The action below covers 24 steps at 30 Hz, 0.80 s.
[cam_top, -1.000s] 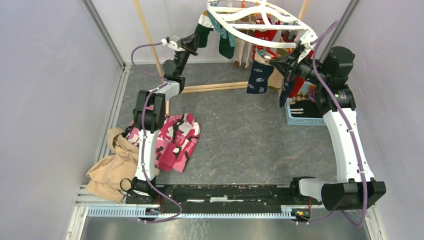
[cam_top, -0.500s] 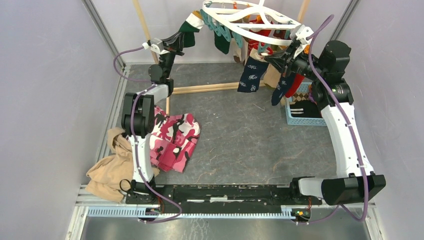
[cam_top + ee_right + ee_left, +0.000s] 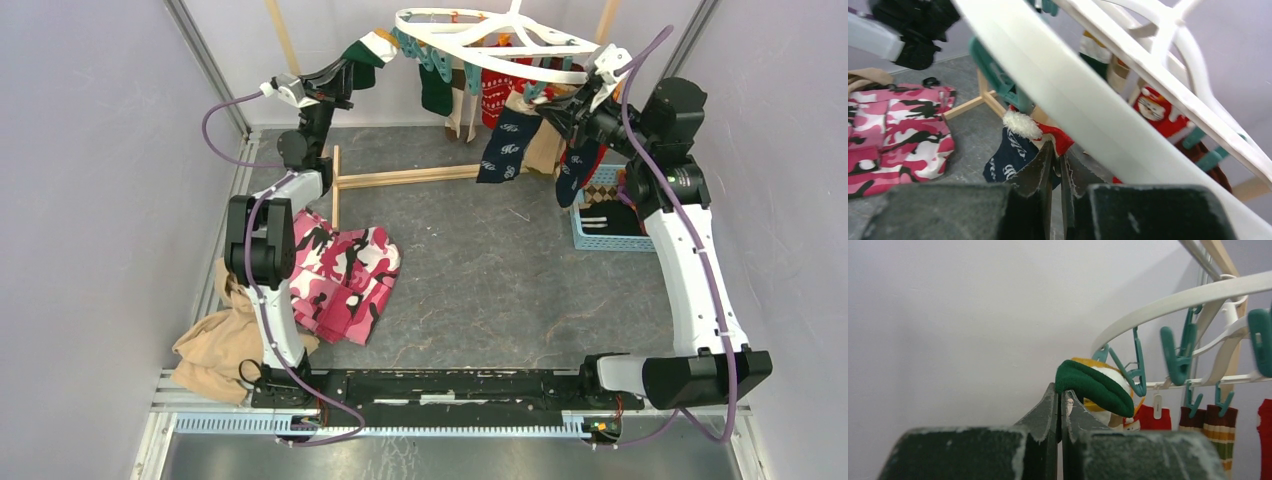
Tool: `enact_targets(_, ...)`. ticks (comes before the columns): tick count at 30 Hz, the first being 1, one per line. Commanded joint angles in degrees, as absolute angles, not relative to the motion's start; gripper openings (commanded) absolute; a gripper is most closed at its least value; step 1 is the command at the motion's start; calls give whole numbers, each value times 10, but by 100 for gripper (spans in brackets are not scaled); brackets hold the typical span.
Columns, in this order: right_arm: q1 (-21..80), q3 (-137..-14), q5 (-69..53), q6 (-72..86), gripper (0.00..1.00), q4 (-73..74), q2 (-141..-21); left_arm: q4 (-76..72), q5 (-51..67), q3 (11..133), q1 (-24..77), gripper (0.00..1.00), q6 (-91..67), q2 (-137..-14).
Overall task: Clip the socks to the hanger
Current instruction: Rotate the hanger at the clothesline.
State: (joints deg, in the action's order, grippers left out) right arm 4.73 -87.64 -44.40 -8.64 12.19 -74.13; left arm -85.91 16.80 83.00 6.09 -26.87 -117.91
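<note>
- The left arm (image 3: 262,240) reaches high and far forward; the left tool (image 3: 1059,392) is pressed closed on the green part of a sock (image 3: 1093,382).
- The right arm (image 3: 690,270) is raised forward too; the right tool (image 3: 1057,150) has its fingers almost together, and whether it grips anything is unclear.

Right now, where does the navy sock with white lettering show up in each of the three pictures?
Top: navy sock upper middle, hanging under the hanger's right half.
Left wrist: not in it.
Right wrist: lower left of centre, under the ring.
Shared landmark: the white hanger, in all three views.
</note>
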Motion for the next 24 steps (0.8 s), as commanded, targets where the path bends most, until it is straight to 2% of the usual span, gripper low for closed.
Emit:
enact_targets(1,17,-893,-381,-93,14,127,-726,-925,200,817,59,2,-308,-1133)
enact_targets(10,-56,-869,-386,-90,16,126,-723,-923,244,797,70,2,-347,-1091)
enact_targets(18,-60,-846,-417,-144,37,153,-696,-911,266,767,93,2,-344,-1071)
enact_targets(24,-88,-837,-439,-189,59,210,-665,-911,275,747,110,2,-341,-1061)
